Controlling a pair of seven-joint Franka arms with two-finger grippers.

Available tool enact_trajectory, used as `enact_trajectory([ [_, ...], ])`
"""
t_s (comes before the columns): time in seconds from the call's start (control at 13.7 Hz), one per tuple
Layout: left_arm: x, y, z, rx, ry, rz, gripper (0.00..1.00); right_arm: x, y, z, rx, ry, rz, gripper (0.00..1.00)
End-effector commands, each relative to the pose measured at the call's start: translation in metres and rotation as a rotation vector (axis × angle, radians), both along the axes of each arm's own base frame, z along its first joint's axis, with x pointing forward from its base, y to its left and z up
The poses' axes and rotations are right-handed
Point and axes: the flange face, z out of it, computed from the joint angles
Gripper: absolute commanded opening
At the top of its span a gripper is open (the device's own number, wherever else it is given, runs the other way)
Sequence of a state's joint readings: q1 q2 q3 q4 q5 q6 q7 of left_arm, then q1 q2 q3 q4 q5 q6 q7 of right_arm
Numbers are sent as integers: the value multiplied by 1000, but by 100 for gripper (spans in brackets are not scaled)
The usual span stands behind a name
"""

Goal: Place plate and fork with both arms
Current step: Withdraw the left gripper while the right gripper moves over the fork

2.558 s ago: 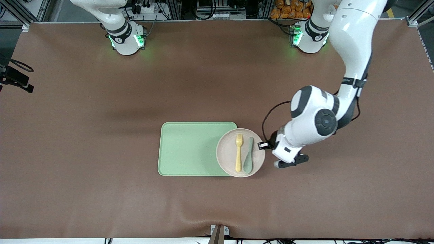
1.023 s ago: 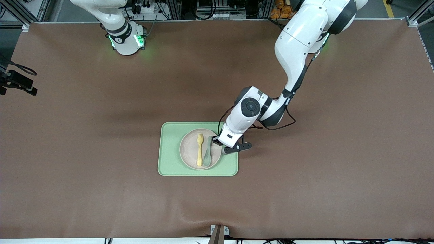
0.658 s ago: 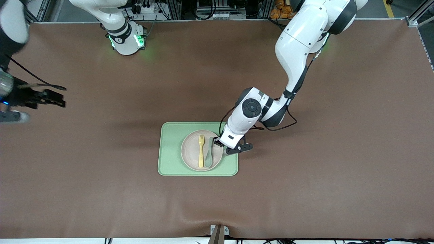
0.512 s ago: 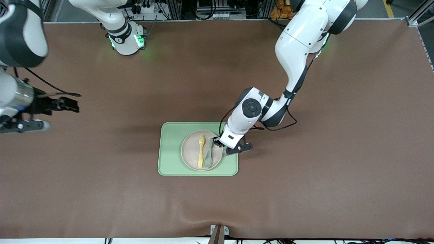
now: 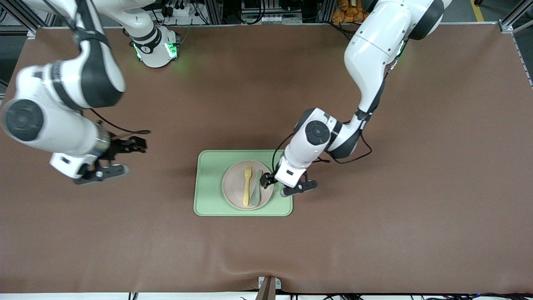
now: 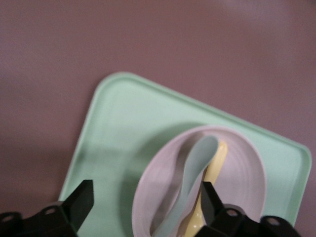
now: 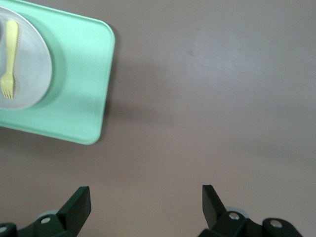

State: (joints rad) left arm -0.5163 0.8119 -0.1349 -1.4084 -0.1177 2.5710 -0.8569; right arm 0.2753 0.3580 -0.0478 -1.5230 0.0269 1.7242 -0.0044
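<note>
The left gripper (image 5: 272,182), jaws wide, sits at the plate (image 5: 234,185) rim. The right gripper (image 5: 114,160) hovers wide, well apart. The fork (image 5: 247,185) looks light, stiff and slippery; pinch mid-handle.

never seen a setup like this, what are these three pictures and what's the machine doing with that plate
These are two white robot arms bolted at one edge of a brown table, each ending in a black two-fingered claw. The large picture comes from a high camera facing the arms. The other two come from small cameras on each arm's wrist, looking down past its own claw.

A light-green tray lies on the table with a beige plate on it. A yellow fork and a teal spoon lie side by side on the plate.

The left claw is over the tray's edge beside the plate, fingers open, holding nothing. The right claw is over bare table toward the right arm's end, also open and empty.

So nothing is held right now.
</note>
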Motion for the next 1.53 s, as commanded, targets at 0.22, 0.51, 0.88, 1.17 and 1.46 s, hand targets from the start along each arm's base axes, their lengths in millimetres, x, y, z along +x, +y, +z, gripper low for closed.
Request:
enact_trajectory([
  [0.22, 34, 71, 98, 123, -78, 15, 100, 17, 83, -71, 0, -57, -68, 100],
  [0.51, 49, 131, 147, 226, -93, -11, 100, 11, 145, -115, 3, -126, -206, 100],
  [0.88, 76, 230, 169, 318, -97, -131, 100, 8, 182, -154, 29, -185, -301, 100],
  [1.17, 76, 281, 194, 362, -54, -158, 100, 2, 203, -177, 46, -212, -288, 100],
  [1.46, 60, 336, 234, 416, 18, -210, 100, -5, 223, -197, 70, -242, -269, 100],
])
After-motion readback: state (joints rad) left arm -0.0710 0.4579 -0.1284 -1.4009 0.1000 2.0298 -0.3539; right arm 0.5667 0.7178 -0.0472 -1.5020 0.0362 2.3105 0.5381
